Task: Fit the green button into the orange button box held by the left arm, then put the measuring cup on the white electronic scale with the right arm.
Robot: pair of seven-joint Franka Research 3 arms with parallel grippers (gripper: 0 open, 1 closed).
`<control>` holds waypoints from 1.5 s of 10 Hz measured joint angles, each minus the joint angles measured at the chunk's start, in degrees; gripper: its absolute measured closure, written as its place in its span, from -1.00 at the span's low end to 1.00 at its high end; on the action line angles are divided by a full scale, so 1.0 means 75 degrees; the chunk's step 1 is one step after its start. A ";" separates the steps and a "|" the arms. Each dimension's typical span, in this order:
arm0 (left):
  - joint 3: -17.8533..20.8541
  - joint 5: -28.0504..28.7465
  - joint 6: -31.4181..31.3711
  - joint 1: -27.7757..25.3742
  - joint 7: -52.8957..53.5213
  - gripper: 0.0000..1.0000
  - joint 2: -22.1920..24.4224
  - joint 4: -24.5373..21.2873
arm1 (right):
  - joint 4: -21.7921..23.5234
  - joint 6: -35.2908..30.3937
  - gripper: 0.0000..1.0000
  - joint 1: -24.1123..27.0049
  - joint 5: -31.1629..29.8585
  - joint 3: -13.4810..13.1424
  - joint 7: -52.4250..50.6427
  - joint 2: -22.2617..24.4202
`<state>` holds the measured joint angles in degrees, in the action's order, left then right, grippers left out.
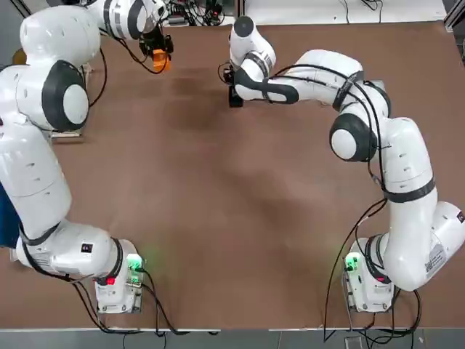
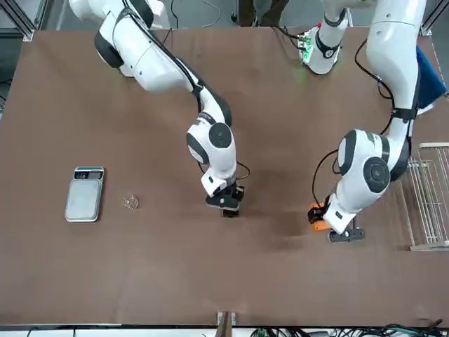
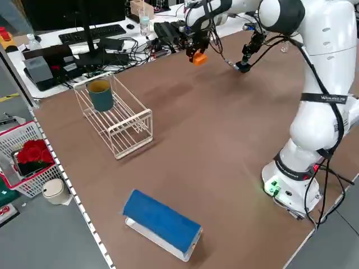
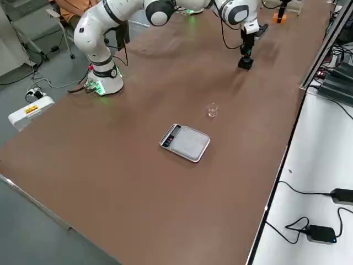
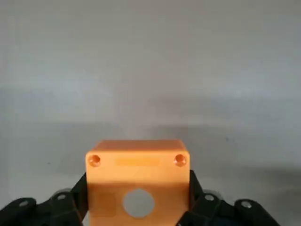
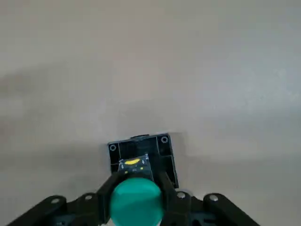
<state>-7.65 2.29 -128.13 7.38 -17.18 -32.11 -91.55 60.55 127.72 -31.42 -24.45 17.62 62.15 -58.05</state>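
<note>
1. Between the two fingers of the left gripper [image 5: 138,207]: orange plastic button box [image 5: 138,165], a round hole in its face and a small hole in each of two visible corners. Jaws closed on the box from both sides; gripper over the far left part of the table.
2. Right gripper [image 6: 136,190]: jaws closed on a round green button [image 6: 136,203], with a black square housing [image 6: 164,153] showing behind it. Gripper over the far part of the table, right of the left gripper and well apart from it.
3. Measuring cup, small, clear [image 4: 212,110]: on the table, between the right gripper and the scale, held by neither gripper.
4. Electronic scale, white with a black display strip [image 4: 187,143]: flat on the table, near the cup but not touching it.
5. Table, broad, brown-topped [image 1: 218,218]: beneath both arms.
6. Rack, white wire [image 3: 115,117]: on the table at the robot's left, a dark teal mug [image 3: 101,95] upright inside it.
7. Cover, bright blue [image 3: 162,221]: laid over a white object [image 3: 160,240], also at the robot's left.
8. Basket, white with red rim [image 3: 25,154]: off the table, red flowers [image 3: 35,152] within.
9. Person's legs, brown trousers [image 2: 272,12]: behind the robot's side of the table.
</note>
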 joint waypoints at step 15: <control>0.0018 -0.0005 0.0657 0.0489 -0.0766 -0.59 -0.0195 0.0820 | -0.0001 -0.0006 -0.07 -0.0071 0.0000 -0.0004 0.0156 -0.0109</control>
<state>-7.51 2.25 -123.21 11.04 -22.92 -33.57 -85.40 60.54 127.68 -31.95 -24.45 17.59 63.32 -58.87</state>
